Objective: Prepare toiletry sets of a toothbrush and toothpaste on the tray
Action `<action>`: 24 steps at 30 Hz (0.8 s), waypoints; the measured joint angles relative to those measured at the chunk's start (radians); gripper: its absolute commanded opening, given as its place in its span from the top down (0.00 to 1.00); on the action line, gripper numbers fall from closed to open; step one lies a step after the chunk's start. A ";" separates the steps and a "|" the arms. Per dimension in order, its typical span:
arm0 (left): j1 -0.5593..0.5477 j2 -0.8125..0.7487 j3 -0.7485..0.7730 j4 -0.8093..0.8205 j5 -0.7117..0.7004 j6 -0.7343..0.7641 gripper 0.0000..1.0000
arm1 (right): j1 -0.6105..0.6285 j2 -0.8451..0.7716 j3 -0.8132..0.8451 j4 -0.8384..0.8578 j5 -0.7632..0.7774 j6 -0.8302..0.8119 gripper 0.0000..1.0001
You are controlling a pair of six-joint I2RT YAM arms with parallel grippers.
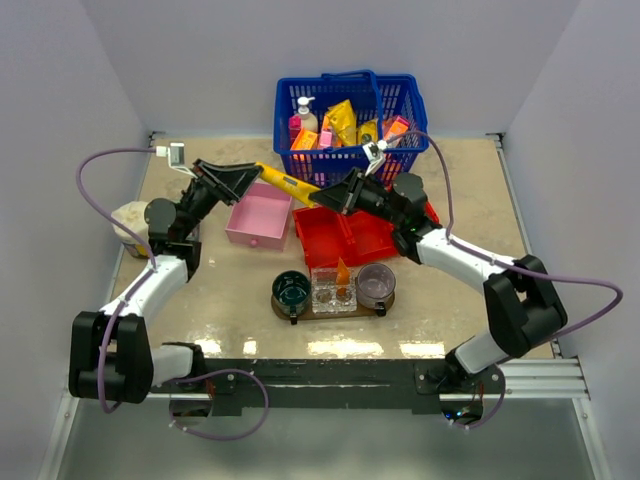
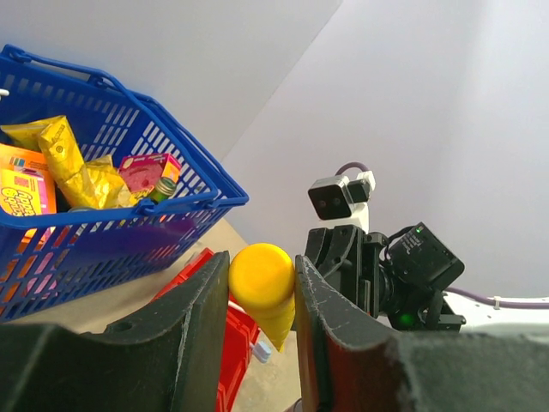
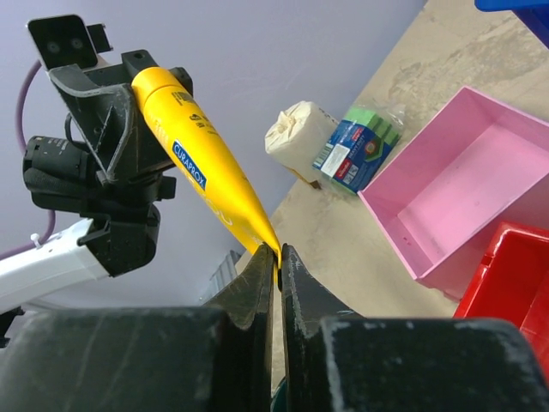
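The tube (image 1: 290,182) hangs mid-air at 11 o'clock from the tray (image 1: 340,311), lying 10-to-4 o'clock, with the left gripper (image 1: 255,174) clamped on its fat end and the right gripper (image 1: 325,196) pinched shut on its flat tail.

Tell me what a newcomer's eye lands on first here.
The yellow toothpaste tube stands out first, held in mid-air between both arms. The left gripper clamps its rounded end and the right gripper pinches its flat tail, above the table near the pink box and red bin. Behind them, the blue basket, stuffed with bright packets, stands by the back wall.
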 measured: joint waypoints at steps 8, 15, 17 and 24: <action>0.001 0.016 0.002 0.021 0.000 -0.014 1.00 | -0.003 -0.019 -0.002 0.006 -0.009 -0.015 1.00; 0.001 0.040 0.020 -0.023 -0.003 0.016 0.68 | -0.005 -0.029 -0.005 -0.014 -0.011 -0.029 1.00; 0.001 0.049 0.026 -0.039 -0.003 0.028 0.59 | -0.005 -0.043 -0.006 -0.034 -0.010 -0.037 1.00; -0.002 0.081 0.035 -0.161 0.004 0.133 0.33 | 0.003 -0.154 -0.009 -0.133 0.021 -0.097 1.00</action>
